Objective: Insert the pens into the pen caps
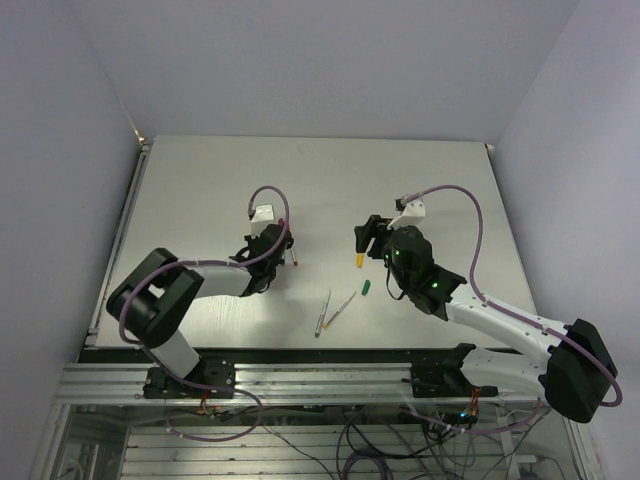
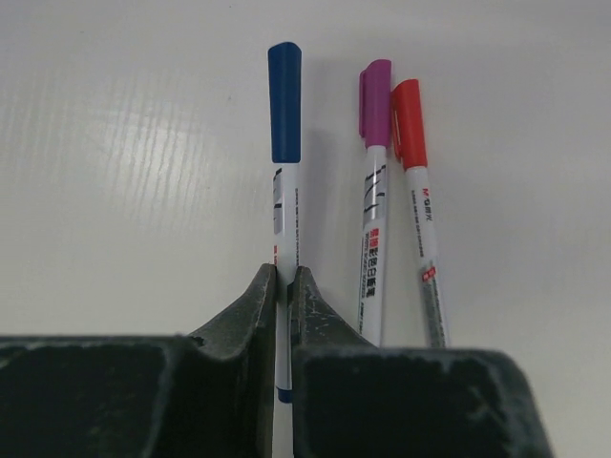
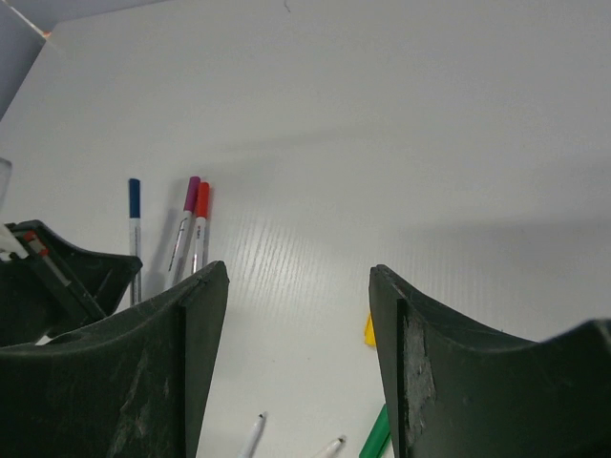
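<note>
The left gripper [image 2: 284,277] is pinched shut on the blue-capped pen [image 2: 284,172], low over the table, just beside the purple-capped pen [image 2: 373,200] and the red-capped pen [image 2: 420,215], which lie touching. Whether the blue one rests on the surface I cannot tell. The right gripper [image 3: 298,270] hangs with its jaws apart and nothing between them, above the yellow cap [image 1: 358,260].

The two wrists work near each other, so a broad sweep by either arm could clip the other. A careless release could roll the blue pen into its neighbours. The two uncapped pens [image 1: 323,313] lie in a narrow V, their near ends close together, so lifting one may drag the other. The yellow cap and the green cap [image 1: 366,288] are small and smooth – an off-centre pinch could flick them away.

Plain pale walls [image 1: 300,60] close in the table [image 1: 200,180], a smooth white top with a faint ribbed grain and nothing to stop a roll.
</note>
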`<state>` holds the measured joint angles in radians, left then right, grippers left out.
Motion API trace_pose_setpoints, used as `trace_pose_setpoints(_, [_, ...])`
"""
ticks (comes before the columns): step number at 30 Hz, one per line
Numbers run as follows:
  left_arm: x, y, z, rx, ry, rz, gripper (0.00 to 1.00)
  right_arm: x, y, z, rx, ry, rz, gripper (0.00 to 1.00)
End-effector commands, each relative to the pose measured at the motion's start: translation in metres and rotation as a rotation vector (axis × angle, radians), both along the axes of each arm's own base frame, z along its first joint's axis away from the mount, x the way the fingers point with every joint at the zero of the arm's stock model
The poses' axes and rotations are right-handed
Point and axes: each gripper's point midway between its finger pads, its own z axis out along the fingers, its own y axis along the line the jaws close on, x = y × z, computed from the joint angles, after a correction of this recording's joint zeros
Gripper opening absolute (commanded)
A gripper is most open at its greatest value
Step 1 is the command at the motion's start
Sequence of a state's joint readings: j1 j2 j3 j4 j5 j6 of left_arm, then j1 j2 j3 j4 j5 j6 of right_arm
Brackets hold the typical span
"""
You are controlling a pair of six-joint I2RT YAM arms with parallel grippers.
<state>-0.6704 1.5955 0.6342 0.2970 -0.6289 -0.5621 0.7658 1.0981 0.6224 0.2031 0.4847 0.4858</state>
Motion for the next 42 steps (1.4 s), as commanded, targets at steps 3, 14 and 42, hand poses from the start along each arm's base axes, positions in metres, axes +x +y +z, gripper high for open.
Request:
trace_pose_setpoints(3, [0.023, -0.019, -0.004, -0.056, 0.007, -0.055, 0.16, 0.002, -0.008, -0.004, -0.002, 0.008, -0.043, 0.61])
trace_pose_setpoints(14, [0.029, -0.017, -0.004, -0.026, 0.017, -0.057, 0.59, 0.002, -0.007, -0.007, -0.003, 0.012, -0.038, 0.6])
trace_pose_setpoints(42, [-0.082, -0.079, 0.059, -0.001, 0.045, -0.473, 0.61, -0.001, -0.048, -0.057, -0.025, 0.19, -0.227, 0.46])
